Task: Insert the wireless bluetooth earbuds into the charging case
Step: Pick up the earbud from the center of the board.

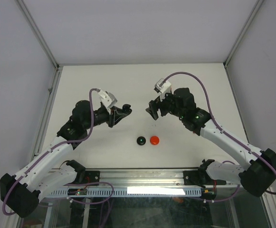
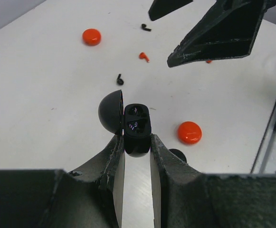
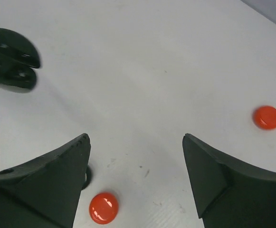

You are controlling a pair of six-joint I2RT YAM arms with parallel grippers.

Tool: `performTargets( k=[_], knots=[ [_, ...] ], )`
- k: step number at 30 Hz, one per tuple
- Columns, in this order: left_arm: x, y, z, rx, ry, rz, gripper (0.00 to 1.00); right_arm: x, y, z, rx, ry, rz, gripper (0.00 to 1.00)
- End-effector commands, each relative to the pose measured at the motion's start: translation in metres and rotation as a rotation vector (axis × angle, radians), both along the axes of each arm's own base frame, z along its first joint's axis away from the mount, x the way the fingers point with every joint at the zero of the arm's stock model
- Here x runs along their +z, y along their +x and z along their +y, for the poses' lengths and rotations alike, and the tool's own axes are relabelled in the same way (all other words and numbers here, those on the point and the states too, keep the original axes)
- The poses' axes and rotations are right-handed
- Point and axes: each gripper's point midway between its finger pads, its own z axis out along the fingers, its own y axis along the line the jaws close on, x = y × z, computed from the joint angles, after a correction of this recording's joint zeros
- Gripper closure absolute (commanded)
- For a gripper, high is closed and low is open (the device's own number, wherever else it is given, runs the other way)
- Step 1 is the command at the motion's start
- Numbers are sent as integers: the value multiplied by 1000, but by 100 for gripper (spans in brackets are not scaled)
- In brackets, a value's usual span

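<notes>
My left gripper [image 2: 137, 138] is shut on a black charging case [image 2: 138, 124], held above the table with its round lid [image 2: 110, 113] swung open to the left. I cannot tell what is in its sockets. Loose earbuds lie on the table beyond it: a black one [image 2: 120, 79], a red one [image 2: 144, 56] and another black one [image 2: 146, 27]. My right gripper [image 3: 135, 137] is open and empty, hovering opposite the left gripper [image 1: 124, 111] in the top view [image 1: 153, 112]. The case also shows at the left edge of the right wrist view [image 3: 12, 59].
A red disc [image 1: 154, 140] and a black disc [image 1: 140, 140] lie side by side in front of the grippers. Another red disc [image 2: 91, 36] lies farther off, also in the right wrist view [image 3: 267, 117]. A metal rail [image 1: 142, 176] runs along the near edge.
</notes>
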Motion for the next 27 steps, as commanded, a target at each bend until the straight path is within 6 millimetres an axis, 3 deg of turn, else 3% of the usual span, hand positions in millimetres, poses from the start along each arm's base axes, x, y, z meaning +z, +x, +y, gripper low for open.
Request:
performTargets(
  k=[1, 8, 16, 27],
  knots=[
    [4, 27, 17, 181, -1, 28, 100, -14, 45, -36, -277, -74, 45, 19],
    [0, 34, 24, 228, 15, 55, 100, -56, 86, -65, -477, -123, 162, 24],
    [4, 36, 34, 265, 33, 22, 100, -107, 112, -51, -405, -192, 251, 34],
    [-1, 37, 34, 261, 51, 30, 100, -143, 145, -23, -219, -162, 355, 38]
  ],
)
